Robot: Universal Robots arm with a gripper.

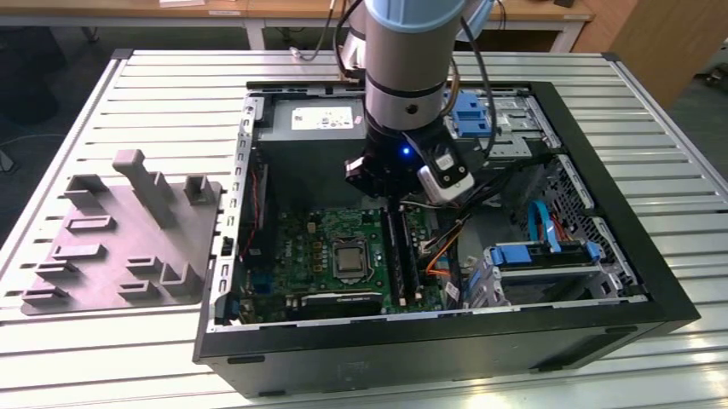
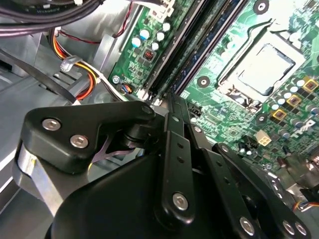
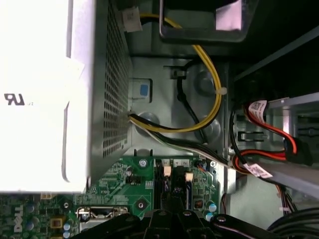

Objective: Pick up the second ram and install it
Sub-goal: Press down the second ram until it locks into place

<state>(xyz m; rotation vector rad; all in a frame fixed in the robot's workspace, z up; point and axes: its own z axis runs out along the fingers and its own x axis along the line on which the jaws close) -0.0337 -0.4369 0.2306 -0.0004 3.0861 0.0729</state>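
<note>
The second ram (image 1: 395, 251) is a long dark stick standing in the memory slots of the green motherboard (image 1: 302, 243), beside another dark stick. In the second wrist view the second ram (image 2: 197, 47) runs away from the fingertips along the slots. My gripper (image 1: 393, 198) hangs inside the open computer case over the far end of those slots. Its black fingers are shut together, and the gripper (image 2: 168, 102) meets the end of the stick. The first wrist view shows the gripper (image 3: 172, 213) just above the slot latches. Whether the tips pinch the stick or only press on it is unclear.
The silver processor socket (image 1: 347, 260) lies beside the slots. The grey power-supply box (image 1: 319, 119) sits behind the gripper, with yellow and orange cables (image 3: 209, 94) close by. Drive bays with blue parts (image 1: 546, 251) fill the case's side on the exterior view's right. A grey tray with posts (image 1: 125, 247) lies outside.
</note>
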